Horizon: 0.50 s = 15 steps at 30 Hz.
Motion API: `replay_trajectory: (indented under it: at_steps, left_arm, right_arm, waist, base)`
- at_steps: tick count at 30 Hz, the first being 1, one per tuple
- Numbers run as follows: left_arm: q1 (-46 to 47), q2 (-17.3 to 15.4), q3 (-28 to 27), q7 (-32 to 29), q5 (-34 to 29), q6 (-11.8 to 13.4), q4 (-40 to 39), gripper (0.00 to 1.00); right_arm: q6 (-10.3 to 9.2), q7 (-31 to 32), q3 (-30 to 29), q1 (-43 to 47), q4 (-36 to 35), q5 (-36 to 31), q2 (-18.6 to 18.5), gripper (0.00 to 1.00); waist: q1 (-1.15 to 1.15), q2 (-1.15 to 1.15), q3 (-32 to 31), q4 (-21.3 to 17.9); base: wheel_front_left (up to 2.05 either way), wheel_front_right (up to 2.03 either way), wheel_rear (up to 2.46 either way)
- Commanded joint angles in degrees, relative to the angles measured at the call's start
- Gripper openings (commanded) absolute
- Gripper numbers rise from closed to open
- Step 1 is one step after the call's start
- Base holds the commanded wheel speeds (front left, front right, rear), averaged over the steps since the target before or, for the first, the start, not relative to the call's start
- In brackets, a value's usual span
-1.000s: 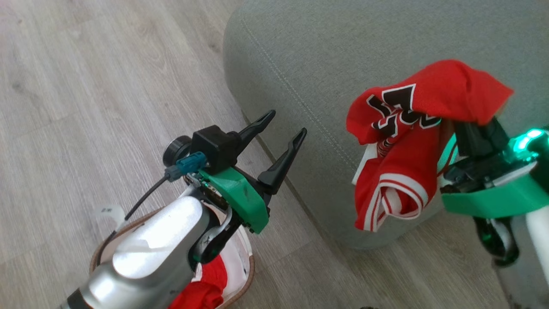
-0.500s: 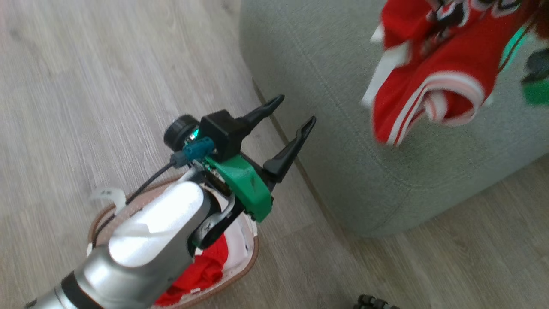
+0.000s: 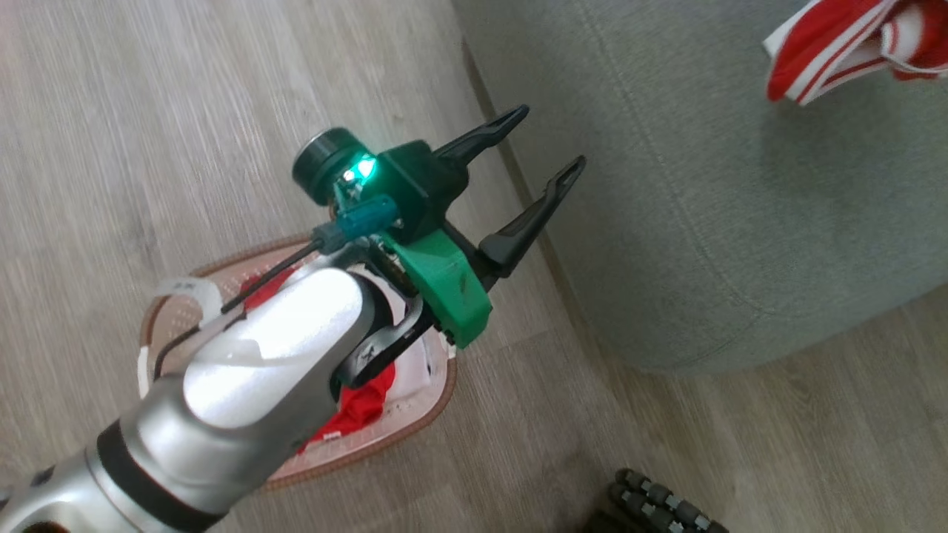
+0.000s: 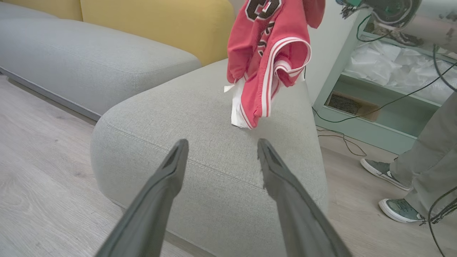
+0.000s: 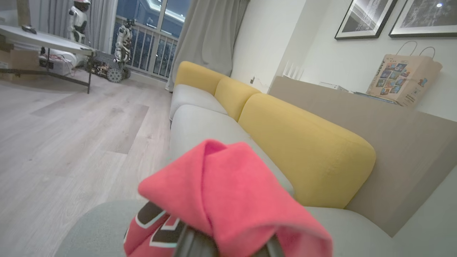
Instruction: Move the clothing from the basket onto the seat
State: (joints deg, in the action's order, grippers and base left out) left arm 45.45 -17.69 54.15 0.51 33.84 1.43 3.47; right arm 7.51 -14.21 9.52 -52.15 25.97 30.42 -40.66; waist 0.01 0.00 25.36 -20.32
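Observation:
The red jersey [image 4: 271,64], with black numerals and white-striped trim, hangs above the grey-green seat [image 4: 200,117]; its lower edge sits close to the cushion top. In the right wrist view the jersey [image 5: 228,200] is draped over my right gripper [image 5: 230,247], which is shut on it, with the dark fingers [image 5: 189,244] barely showing. In the head view the jersey's hem [image 3: 852,44] is at the top right, over the seat [image 3: 703,222]. My left gripper [image 3: 548,139] is open and empty above the floor, between the basket [image 3: 437,403] and the seat. More red clothing [image 3: 363,403] lies in the basket, half hidden by my left forearm.
A person's shoes [image 4: 400,210] and trouser leg [image 4: 428,153] stand to the right of the seat, by a pale green shelf [image 4: 375,117] with trailing cables. Yellow backrests [image 5: 300,142] line the sofa. A ribbed wheel [image 3: 652,507] shows at the bottom of the head view.
The head camera has swung, shifting the whole picture. The jersey in my right gripper has gone further over the seat. My left gripper stays open near the basket.

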Motion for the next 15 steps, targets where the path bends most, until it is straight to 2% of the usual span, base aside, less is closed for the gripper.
replay_trajectory:
  at_steps: [1,7,15]
  left_arm:
    - [2.97,-0.43,-1.49,-0.35,-0.59,-0.46,-2.27,1.0]
    - [5.13,-0.02,-0.97,-1.15,-1.28,-0.96,-2.37,1.0]
    - [6.2,0.5,-0.8,-0.63,-1.35,-1.23,-1.44,1.0]
  right_arm:
    - [-0.02,-0.5,-0.5,-1.04,-0.04,0.43,-2.77,0.0]
    - [-0.02,0.27,2.92,-3.3,8.01,-0.45,-2.41,0.0]
    - [-0.02,6.56,10.11,-6.35,16.26,1.04,-1.13,0.0]
  waist:
    - [-0.01,0.0,2.14,0.84]
    - [-0.01,0.0,5.85,1.84]
    - [-0.01,0.0,7.79,3.91]
  base:
    - [0.0,0.0,0.0]
    - [0.0,0.0,0.0]
    - [0.0,0.0,0.0]
